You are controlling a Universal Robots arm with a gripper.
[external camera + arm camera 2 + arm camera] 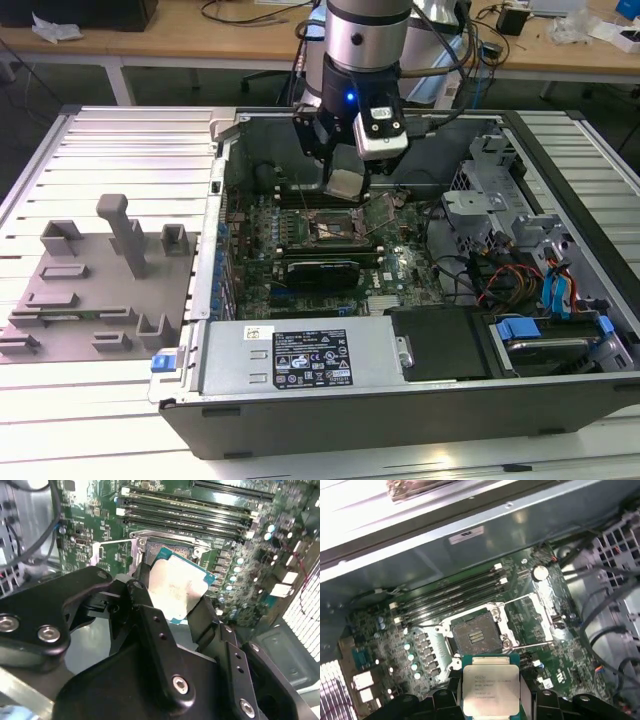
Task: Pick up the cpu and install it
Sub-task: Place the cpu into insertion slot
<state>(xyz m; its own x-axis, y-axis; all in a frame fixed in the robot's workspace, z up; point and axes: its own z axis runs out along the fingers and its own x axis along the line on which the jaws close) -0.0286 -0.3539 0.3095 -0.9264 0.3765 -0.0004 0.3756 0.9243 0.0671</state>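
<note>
The cpu [345, 183] is a small square chip with a pale silvery top, and my gripper [347, 178] is shut on its edges. It hangs slightly tilted above the motherboard inside the open computer case [400, 400]. In both wrist views the cpu [176, 587] [491, 685] sits between the black fingers [145, 602]. The open socket [474, 631] lies just beyond the chip, bare, with its metal frame swung back. In the exterior view the socket [333, 228] is below and slightly in front of the chip.
Memory slots [450, 595] run beside the socket. A power supply [300, 355] fills the case's near side, and a drive cage [500, 190] with cables stands at the exterior view's right. A grey fixture plate with blocks [100, 285] lies to the left of the case.
</note>
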